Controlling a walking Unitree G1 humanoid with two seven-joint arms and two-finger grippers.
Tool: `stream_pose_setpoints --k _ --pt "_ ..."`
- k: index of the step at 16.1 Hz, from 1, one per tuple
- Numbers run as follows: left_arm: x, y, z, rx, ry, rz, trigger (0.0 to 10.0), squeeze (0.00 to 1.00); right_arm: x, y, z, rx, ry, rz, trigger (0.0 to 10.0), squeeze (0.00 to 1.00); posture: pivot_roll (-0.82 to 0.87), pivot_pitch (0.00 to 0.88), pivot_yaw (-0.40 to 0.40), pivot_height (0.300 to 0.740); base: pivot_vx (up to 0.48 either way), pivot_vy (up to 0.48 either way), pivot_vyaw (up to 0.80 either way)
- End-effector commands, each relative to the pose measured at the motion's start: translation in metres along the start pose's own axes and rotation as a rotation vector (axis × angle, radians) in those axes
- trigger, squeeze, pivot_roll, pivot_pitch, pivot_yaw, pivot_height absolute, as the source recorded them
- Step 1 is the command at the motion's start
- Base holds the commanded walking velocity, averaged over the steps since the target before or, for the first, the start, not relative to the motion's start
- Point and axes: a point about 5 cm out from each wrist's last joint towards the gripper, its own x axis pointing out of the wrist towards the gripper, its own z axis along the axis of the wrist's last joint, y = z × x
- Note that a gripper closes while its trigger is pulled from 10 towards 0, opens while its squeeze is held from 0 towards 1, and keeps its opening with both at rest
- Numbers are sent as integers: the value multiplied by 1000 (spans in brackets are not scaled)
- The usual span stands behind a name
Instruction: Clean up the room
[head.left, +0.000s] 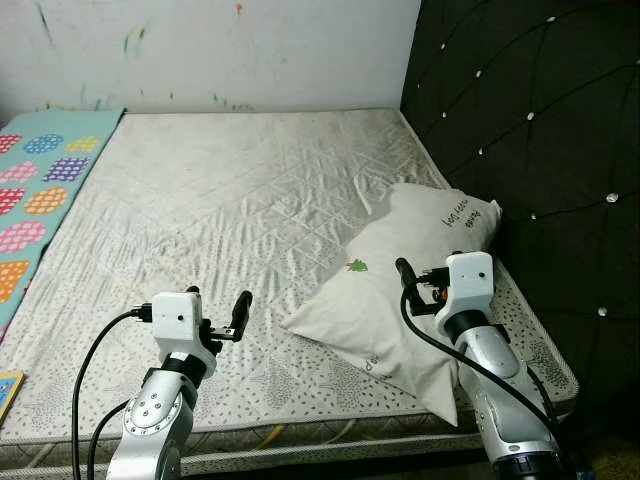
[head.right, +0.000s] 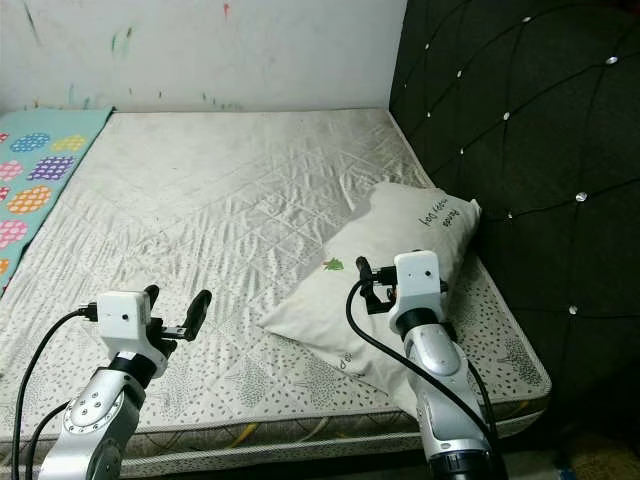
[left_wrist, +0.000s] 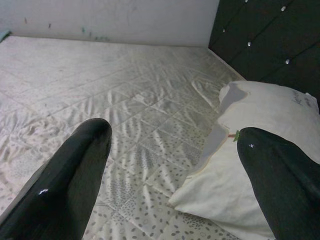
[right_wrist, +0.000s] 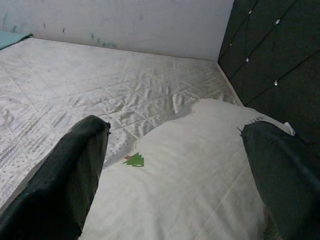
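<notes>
The pillow (head.left: 400, 290) is being faced askew to the headboard (head.left: 540, 150), nearest the right gripper (right_wrist: 170, 180). Both grippers' fingers are being held open, the left gripper (head.left: 225, 318) further off.

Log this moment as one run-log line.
scene: bed, bare mattress | pillow lying by headboard | left end effector open, over mattress | right end effector open, over pillow | nothing held

The quilted off-white mattress (head.left: 230, 200) carries small grey speckles. The cream pillow (head.left: 400, 270) bears a tiny green tree print (head.left: 356, 265) and dark handwriting. The turquoise mat (head.left: 40, 190) shows multicoloured dotted patches; the black tufted headboard (head.left: 540, 130) has silver studs.
</notes>
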Motion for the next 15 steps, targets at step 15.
stream_pose_setpoints --k 15 --pt "3 3 -4 1 23 25 10000 0 6 2 2 -42 -21 19 10000 0 -91 0 -11 740 0 48 0"
